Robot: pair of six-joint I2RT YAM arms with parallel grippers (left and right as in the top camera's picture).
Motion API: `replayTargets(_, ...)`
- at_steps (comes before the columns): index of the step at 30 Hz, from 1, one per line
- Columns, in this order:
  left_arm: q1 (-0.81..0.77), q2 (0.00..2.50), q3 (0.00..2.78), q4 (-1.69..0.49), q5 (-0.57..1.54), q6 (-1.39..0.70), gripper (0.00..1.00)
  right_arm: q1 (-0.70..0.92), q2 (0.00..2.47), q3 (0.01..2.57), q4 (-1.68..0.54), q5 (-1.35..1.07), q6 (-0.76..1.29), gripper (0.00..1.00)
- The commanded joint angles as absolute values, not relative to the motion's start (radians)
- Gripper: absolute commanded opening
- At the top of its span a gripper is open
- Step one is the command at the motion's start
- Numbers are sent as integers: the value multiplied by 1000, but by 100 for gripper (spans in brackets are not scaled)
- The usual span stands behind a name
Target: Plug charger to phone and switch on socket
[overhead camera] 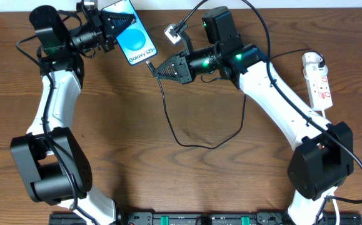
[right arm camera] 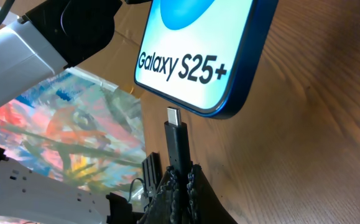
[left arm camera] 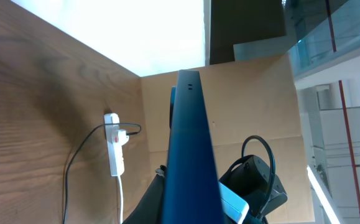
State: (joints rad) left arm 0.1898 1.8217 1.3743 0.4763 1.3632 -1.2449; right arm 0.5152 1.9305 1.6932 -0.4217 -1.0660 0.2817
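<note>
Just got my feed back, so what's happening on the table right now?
The left tool holds the Galaxy S25+ phone. The right tool grips the charger connector, its tip just short of the phone's bottom edge, not yet inserted. The cable runs back to the white power strip, where it is plugged in.

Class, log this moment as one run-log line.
left end effector: holds phone | right end effector: holds charger, tip at phone port, not inserted | socket: untouched
</note>
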Motion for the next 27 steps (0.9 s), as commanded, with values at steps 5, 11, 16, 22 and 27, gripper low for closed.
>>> replayTargets(5,190,1809,1390,488,1377,-1224,7,525,1913,1693,-419,-1084,292,1)
replayTargets(11,183,1809,1390,488,1377,-1224,7,525,1913,1693,-419,-1082,292,1)
replayTargets(16,174,1809,1390,488,1377,-1224,7,525,1913,1693,-418,-1075,292,1)
replayTargets(22,172,1809,1390,488,1379,-1224,8,525,1913,1693,-418,-1076,292,1)
replayTargets(27,172,1809,1389,488,1385,-1224,7,525,1913,1693,-395,-1075,312,1)
